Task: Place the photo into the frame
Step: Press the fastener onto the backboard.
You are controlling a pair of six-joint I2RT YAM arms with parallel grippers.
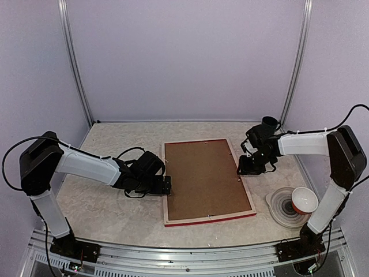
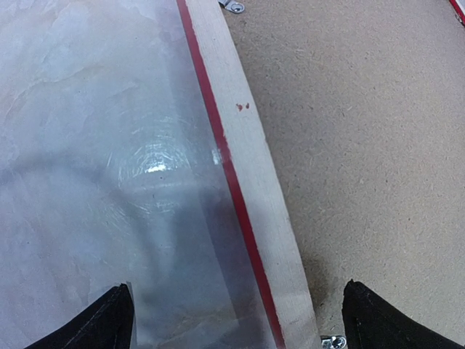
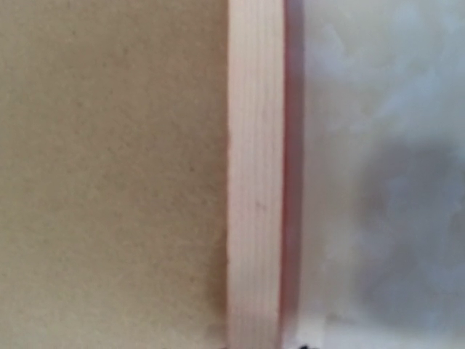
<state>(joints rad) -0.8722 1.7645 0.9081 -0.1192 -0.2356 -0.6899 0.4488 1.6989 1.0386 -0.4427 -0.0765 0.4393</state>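
The frame [image 1: 210, 218] lies face down in the middle of the table, pale wood back up and red at its edges. A plain brown backing board [image 1: 204, 179] fills it. The photo is hidden. My left gripper [image 1: 167, 186] is open at the frame's left rail. In the left wrist view, that gripper [image 2: 238, 294] straddles the rail [image 2: 247, 167], with one finger [image 2: 109, 323] over the table and the other over the board [image 2: 363, 145]. My right gripper [image 1: 245, 168] hangs low at the right rail [image 3: 254, 182]. That wrist view is blurred and shows almost nothing of its fingers.
A stack of shallow dishes [image 1: 283, 209] with a red and white bowl [image 1: 304, 200] sits at the right, near my right arm's base. Small metal tabs [image 2: 333, 340] stand along the board's edge. A glossy clear film [image 2: 145, 182] seems to lie beside the left rail. Walls enclose the back and sides.
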